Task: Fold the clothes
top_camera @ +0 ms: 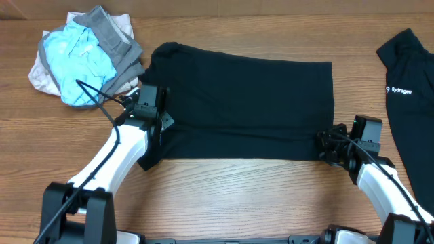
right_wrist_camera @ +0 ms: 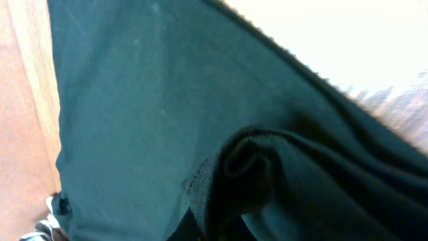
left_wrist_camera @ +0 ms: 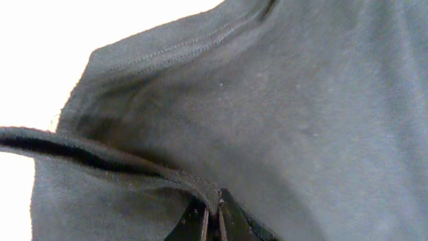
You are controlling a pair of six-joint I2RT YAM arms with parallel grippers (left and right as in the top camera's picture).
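Note:
The clothes (top_camera: 244,102) are one plain black garment lying as a wide rectangle across the middle of the table. My left gripper (top_camera: 158,123) sits at its left edge. In the left wrist view the left gripper (left_wrist_camera: 212,217) is shut on a raised fold of the garment's hem (left_wrist_camera: 100,155). My right gripper (top_camera: 325,145) is at the garment's front right corner. In the right wrist view a bunched roll of black cloth (right_wrist_camera: 251,167) covers the right gripper (right_wrist_camera: 217,231), which is shut on it; its fingertips are hidden by the fabric.
A bundle of light-blue, grey and beige clothes (top_camera: 85,57) lies at the back left, close to the left arm. A second black garment with white "Sydrogen" lettering (top_camera: 410,102) lies at the right edge. Bare wooden table (top_camera: 237,196) runs along the front.

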